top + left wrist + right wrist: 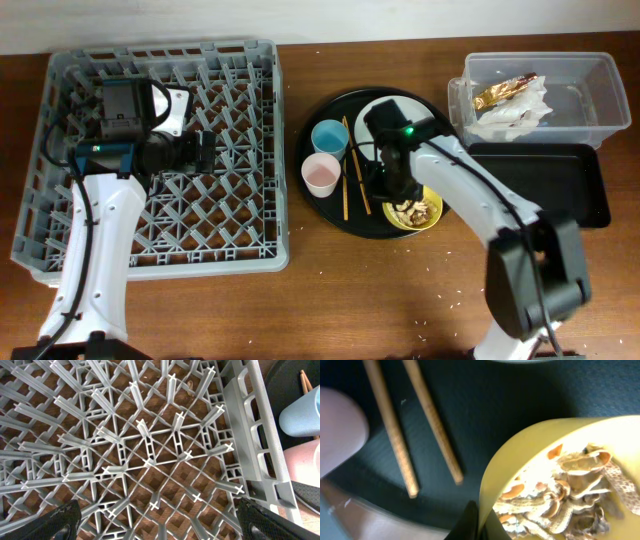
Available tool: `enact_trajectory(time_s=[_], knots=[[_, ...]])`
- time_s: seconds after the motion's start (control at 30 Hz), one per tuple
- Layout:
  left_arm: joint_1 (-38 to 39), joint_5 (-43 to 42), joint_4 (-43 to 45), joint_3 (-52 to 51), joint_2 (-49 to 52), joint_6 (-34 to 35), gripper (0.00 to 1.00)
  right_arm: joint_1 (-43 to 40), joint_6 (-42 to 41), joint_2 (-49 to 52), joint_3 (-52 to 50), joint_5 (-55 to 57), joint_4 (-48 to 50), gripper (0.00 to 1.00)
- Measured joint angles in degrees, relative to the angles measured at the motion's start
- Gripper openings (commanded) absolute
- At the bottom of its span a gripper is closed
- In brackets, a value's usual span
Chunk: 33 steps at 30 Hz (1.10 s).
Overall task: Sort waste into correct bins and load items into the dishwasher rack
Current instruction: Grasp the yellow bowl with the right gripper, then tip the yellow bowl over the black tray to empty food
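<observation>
My right gripper (pixel 398 195) is shut on the left rim of the yellow bowl (pixel 424 214), which holds beige food scraps (pixel 570 495); in the right wrist view its fingers (pixel 482 521) pinch the rim (pixel 520 445). The bowl sits on the round black tray (pixel 330 212) with the blue cup (pixel 329 137), the pink cup (pixel 320 175) and the chopsticks (pixel 347 185). My left gripper (pixel 205 150) is open and empty above the grey dishwasher rack (pixel 250 255); its fingers (pixel 160 525) are spread wide over the pegs (pixel 150 450). The plate is mostly hidden under my right arm.
The clear tub (pixel 590 75) at the back right holds white napkins (pixel 515 115) and a gold foil wrapper (pixel 503 92). The shallow black tray (pixel 550 190) lies in front of it. Rice grains dot the wooden table (pixel 400 300).
</observation>
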<state>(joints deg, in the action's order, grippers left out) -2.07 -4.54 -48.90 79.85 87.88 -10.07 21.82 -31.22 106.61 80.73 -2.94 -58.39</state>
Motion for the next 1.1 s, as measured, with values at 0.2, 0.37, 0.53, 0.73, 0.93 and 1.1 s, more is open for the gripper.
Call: enact_trajectory(time_s=[0.2, 0.37, 0.53, 0.73, 0.93, 1.1], knots=[[0.0, 0.0, 0.0, 0.0, 0.0, 0.0, 1.00, -13.7, 9.6, -15.0, 4.5, -11.3, -4.3, 0.04], [0.0, 0.0, 0.0, 0.0, 0.0, 0.0, 0.99, -33.8, 24.9, -16.7, 4.6, -26.6, -5.7, 0.04], [0.0, 0.0, 0.0, 0.0, 0.0, 0.0, 0.99, -47.5, 38.0, -10.7, 4.2, -41.2, -5.7, 0.04], [0.0, 0.0, 0.0, 0.0, 0.0, 0.0, 0.99, -53.9, 48.6, 0.2, 2.4, -57.3, -5.9, 0.04], [0.0, 0.0, 0.0, 0.0, 0.0, 0.0, 0.99, -59.5, 54.4, 5.4, -0.3, -68.2, -6.2, 0.04], [0.0, 0.0, 0.0, 0.0, 0.0, 0.0, 0.99, -61.1, 55.2, 5.4, -0.3, -77.9, -8.3, 0.04]])
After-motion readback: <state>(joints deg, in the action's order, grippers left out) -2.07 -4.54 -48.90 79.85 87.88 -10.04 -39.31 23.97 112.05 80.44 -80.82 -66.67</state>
